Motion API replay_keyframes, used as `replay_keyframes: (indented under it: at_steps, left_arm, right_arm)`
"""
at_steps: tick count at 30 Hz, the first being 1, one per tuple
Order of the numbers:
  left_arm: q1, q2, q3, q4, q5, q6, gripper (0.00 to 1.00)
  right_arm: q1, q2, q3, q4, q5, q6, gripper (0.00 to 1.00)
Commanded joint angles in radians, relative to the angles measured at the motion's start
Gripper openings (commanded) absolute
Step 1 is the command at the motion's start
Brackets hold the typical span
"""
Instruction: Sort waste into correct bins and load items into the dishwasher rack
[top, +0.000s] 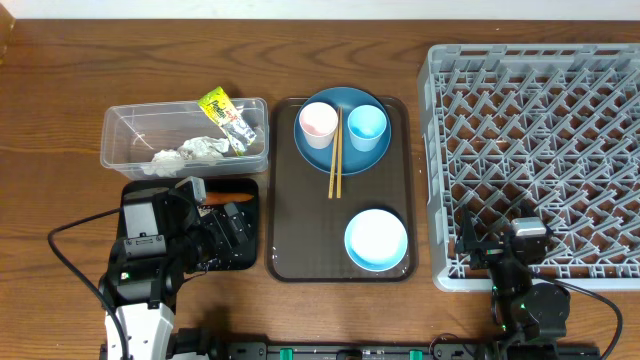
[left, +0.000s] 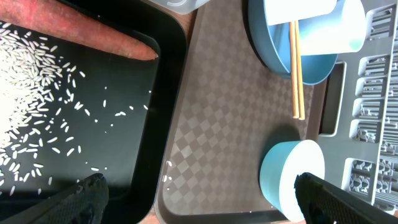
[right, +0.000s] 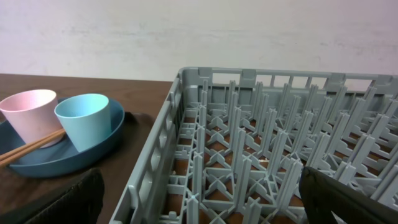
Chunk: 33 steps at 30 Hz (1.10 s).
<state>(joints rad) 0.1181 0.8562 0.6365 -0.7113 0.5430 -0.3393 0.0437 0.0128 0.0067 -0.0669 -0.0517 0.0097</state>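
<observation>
Now, step in hand: judged to be loading the dishes, with the waste apparently sorted and the large square grey plastic dishwasher rack (top: 540, 150) bare of any dish.
Waste: crumpled white paper (top: 190, 152) and yellow-green printed snack wrapper (top: 228, 118) inside the clear plastic rectangular tub (top: 115, 135); small orange carrot (left: 93, 34) and scattered white rice grains (left: 31, 81) in the shallow black rectangular tray (left: 165, 124).
Dishes: round blue plate (top: 360, 162) on the dark brown serving tray (top: 300, 230), carrying small pink cup (top: 318, 124) and small light blue cup (top: 367, 125) side by side; wooden chopsticks (top: 335, 155) laid between the cups, ends out past the plate rim; white bowl with pale blue outside (top: 376, 239) apart from the plate, nearer the robot.
Left gripper (left: 200, 190): spread wide, empty, hovering over the edge where black tray meets brown tray, bowl well off to the right.
Right gripper (right: 199, 186): spread wide, empty, low over the near corner of the rack.
Doing it well: probably best to begin with the bowl, nearest and unencumbered; pinch on the rim, straight lift, then down between the pegs. Cups and chopsticks off before the plate.
In the way: loose chopsticks, apt to roll; raised lip of the brown tray; rack wall between right gripper and dishes.
</observation>
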Motion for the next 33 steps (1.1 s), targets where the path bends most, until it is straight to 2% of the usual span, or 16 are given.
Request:
replay_keyframes:
  at_steps: [1,8,13,16,23,31,33]
  left_arm:
    - [0.005,-0.002,0.016,-0.004,-0.010,0.010,0.98]
    - [0.005,-0.002,0.016,-0.004,-0.010,0.010,0.98]
    - [0.005,-0.002,0.016,-0.004,-0.010,0.010,0.98]
    - [0.005,-0.002,0.016,-0.004,-0.010,0.010,0.98]
    - [0.005,-0.002,0.016,-0.004,-0.010,0.010,0.98]
    - [0.005,-0.002,0.016,-0.004,-0.010,0.010,0.98]
    - [0.005,-0.002,0.016,-0.004,-0.010,0.010,0.98]
  right_arm:
    - [0.009,-0.001,-0.001,-0.004,0.002,-0.007,0.99]
    - [0.009,-0.001,-0.001,-0.003,-0.012,0.002,0.99]
    - [0.009,0.007,0.006,-0.010,-0.032,0.174,0.99]
    - [0.010,0.025,0.079,-0.098,-0.043,0.221,0.99]
    - [0.010,0.222,0.484,-0.380,-0.062,0.226,0.99]
    - [0.010,0.679,1.082,-0.879,-0.166,0.226,0.99]
    - [0.010,0.777,1.200,-0.960,-0.229,0.226,0.99]
